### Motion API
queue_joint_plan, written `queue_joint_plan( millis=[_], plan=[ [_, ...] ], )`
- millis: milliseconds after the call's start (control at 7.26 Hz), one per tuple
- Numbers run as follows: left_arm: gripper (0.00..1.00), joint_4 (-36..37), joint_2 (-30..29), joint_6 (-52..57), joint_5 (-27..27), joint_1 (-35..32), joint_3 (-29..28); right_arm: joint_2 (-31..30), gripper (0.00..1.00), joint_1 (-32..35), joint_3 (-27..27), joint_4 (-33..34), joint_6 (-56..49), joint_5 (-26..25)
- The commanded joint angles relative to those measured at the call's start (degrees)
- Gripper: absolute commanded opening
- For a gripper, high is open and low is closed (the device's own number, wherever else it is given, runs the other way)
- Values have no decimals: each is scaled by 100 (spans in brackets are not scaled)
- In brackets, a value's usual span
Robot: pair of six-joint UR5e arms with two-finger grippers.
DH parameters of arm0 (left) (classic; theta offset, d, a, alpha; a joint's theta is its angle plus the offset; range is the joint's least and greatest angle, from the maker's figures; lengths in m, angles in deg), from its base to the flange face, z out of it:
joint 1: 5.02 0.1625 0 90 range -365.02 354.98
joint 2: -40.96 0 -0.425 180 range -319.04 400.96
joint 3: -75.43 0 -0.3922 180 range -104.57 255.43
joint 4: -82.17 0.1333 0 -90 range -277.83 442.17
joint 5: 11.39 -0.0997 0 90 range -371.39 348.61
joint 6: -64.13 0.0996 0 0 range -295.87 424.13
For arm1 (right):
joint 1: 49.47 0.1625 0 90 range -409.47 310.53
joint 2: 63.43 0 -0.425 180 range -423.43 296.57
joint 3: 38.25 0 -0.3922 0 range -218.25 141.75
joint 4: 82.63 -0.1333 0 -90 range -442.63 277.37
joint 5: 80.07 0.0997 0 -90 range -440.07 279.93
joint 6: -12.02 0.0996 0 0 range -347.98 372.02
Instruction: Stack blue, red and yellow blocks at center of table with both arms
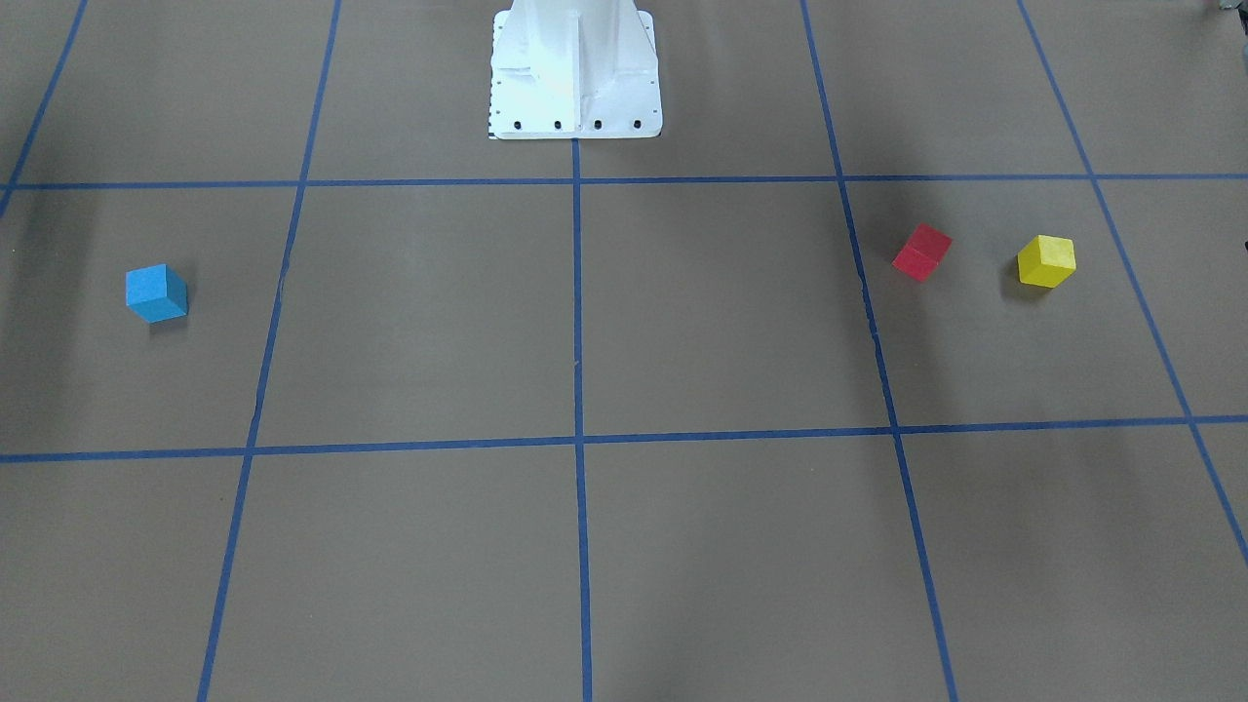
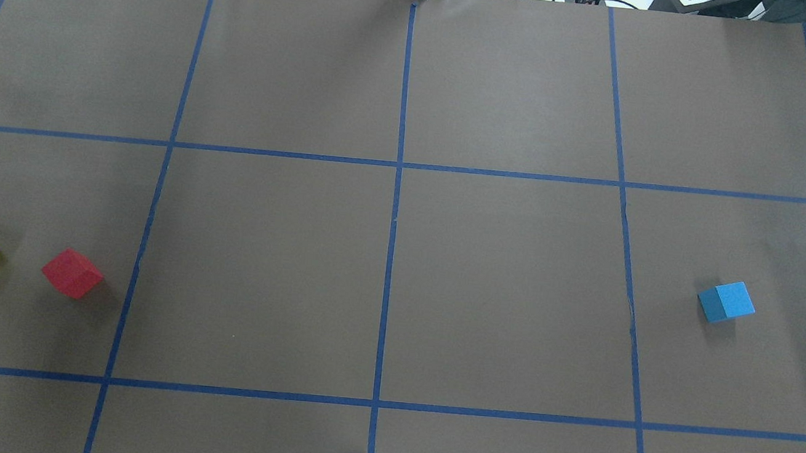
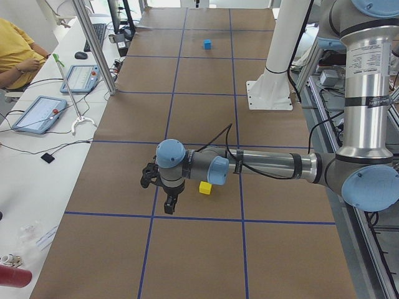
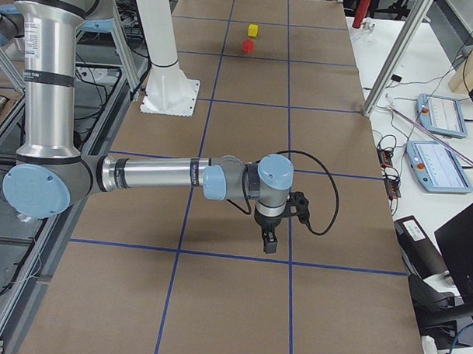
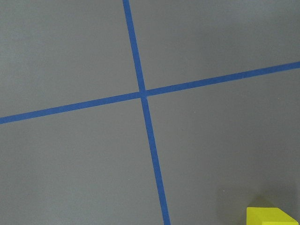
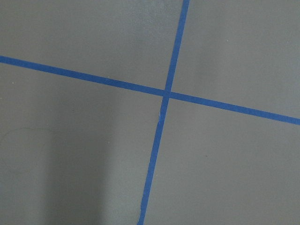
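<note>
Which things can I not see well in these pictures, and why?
- Left gripper and right gripper: only in the side views, too small to tell open or shut.
- Red block: hidden behind the left arm in exterior left view.
- Yellow block: cut off by the bottom edge in left wrist view.

Light even and diffuse, coming from above; no hard-edged shadows anywhere. In the front-facing view the wide grey-brown table with blue tape lines (image 1: 682,322) carries broad, soft dark bands at far left and along the right-hand tape line. The small light blue matte cube (image 1: 156,292), red matte cube (image 1: 921,252) and yellow matte cube (image 1: 1046,261) each throw a short, faint shadow at the base. The white bolted pedestal (image 1: 575,68) is blown out, surface detail lost. Overhead view: washed-out bright strip beyond the table's far edge. Wrist views flatter and greyer; the right wrist view has a dim patch at lower left. Focus crisp; side views slightly softer.
</note>
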Motion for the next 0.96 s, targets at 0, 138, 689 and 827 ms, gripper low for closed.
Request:
queue_joint_plan(
  millis=[0, 138, 689, 827],
  plan=[
    [100, 35, -1, 0, -9, 1, 142, -17, 100, 0, -276, 9, -4, 0],
    [100, 18, 8, 17, -35, 1, 257, 8, 100, -17, -314, 0, -13, -26],
    [100, -183, -430, 17, -53, -25, 407, 193, 100, -26, -331, -764, 458, 174],
    [100, -498, -649, -9, -636, -26, 373, 159, 100, -18, -366, -1008, 1254, 394]
  ],
)
